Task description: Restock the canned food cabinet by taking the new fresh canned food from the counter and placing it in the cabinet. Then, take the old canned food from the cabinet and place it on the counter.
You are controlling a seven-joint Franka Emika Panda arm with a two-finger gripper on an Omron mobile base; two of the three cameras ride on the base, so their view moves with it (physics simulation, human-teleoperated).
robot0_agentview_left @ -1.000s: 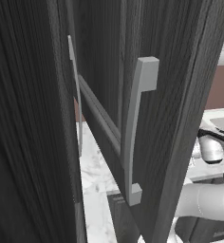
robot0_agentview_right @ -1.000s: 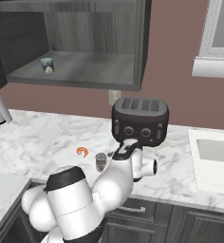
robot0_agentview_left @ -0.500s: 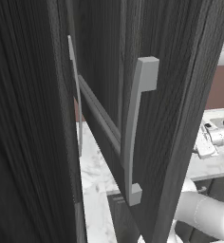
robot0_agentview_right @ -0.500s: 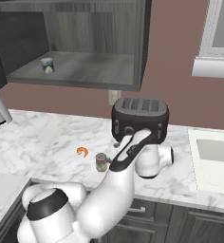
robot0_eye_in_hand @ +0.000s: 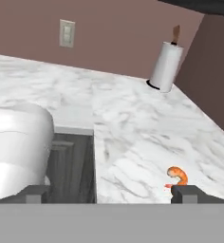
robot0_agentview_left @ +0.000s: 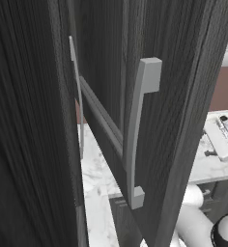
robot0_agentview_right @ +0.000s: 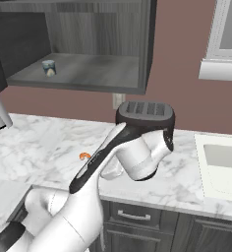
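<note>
Pincer (robot0_eye_in_hand: pixel 112 191) agape — counter (robot0_eye_in_hand: pixel 147 128) beyond

A can (robot0_agentview_right: pixel 49 67) stands on the shelf inside the open cabinet (robot0_agentview_right: pixel 96 78), which hangs above the counter (robot0_agentview_right: pixel 34 147). On the counter below sit a toaster (robot0_agentview_right: pixel 146 115) against the wall, a shrimp (robot0_agentview_right: pixel 83 156) to its left, and a sink (robot0_agentview_right: pixel 221 165) to its right. A paper towel roll (robot0_eye_in_hand: pixel 166 66) stands at the counter's back near the corner.

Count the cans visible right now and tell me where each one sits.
1. A small can stands on the left of the open cabinet shelf in the right base view. The arm covers part of the counter, so another can may be hidden there.
</note>
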